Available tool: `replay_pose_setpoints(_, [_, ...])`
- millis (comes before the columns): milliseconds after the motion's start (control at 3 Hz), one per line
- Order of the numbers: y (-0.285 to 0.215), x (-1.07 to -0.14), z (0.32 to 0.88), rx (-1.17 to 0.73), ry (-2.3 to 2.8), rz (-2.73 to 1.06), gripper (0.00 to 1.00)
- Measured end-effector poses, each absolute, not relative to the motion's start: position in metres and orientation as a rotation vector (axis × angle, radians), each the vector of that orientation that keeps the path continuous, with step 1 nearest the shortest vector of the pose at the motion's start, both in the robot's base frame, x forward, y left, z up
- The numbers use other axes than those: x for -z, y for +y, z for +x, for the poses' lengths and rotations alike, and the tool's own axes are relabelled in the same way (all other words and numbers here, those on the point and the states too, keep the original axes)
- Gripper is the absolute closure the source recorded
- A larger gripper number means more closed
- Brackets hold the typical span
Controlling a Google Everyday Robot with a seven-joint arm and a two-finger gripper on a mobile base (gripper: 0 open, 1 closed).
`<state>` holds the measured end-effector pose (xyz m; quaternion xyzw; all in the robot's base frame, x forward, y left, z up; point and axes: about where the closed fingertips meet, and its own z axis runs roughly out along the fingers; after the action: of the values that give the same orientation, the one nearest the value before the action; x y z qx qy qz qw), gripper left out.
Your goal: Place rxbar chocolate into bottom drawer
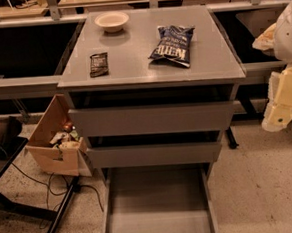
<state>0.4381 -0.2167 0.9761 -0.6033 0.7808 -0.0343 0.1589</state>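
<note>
The rxbar chocolate (99,64), a small dark flat bar, lies on the left front part of the grey cabinet top (131,44). The bottom drawer (157,203) is pulled out at floor level, and its flat grey floor is bare. My gripper (280,110), a pale cream part on the white arm, hangs at the right edge of the view. It is beside the cabinet at a height above its top, well to the right of the bar and above the open drawer. It holds nothing that I can see.
A dark blue chip bag (172,46) lies on the right of the top and a pale bowl (112,21) at the back. Two upper drawers (151,119) are shut. A cardboard box (55,140) with clutter and cables stands on the floor at the left.
</note>
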Motion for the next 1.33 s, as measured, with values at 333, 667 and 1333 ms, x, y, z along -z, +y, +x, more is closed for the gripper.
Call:
replay_pose_setpoints(333, [-0.217, -0.976, 0.438, 0.098, 2.232, -1.725, 0.00])
replay_pose_setpoints(667, [-0.198, -0.975, 0.470, 0.062, 2.188, -1.707, 0.00])
replay_pose_setpoints(1333, [-0.116, -0.983, 0.576, -0.102, 2.179, -1.492, 0.00])
